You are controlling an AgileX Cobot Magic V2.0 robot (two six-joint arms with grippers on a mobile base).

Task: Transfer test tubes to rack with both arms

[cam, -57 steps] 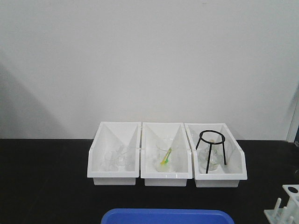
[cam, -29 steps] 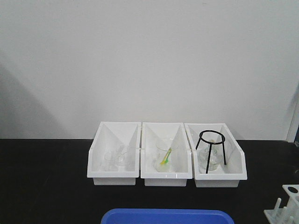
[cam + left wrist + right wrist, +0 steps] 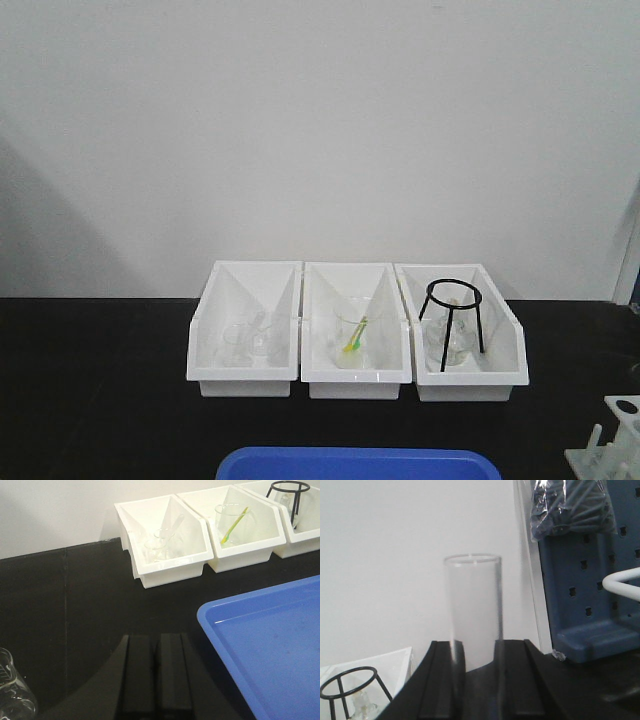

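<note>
Gripping test tube [image 3: 472,610] upright in right jaws; holding left jaws clenched, empty, over black surface [image 3: 75,605] beside blue tray [image 3: 270,630]; showing rack [image 3: 612,425] at front view's lower right corner, apart from white bins [image 3: 245,378].

Front camera faces the wall [image 3: 320,130] head-on — wrist cameras (low, close) share its bins [image 3: 355,385].

Bins [image 3: 355,378] stand behind the tray [image 3: 360,466], rack [image 3: 618,440] at right.
</note>
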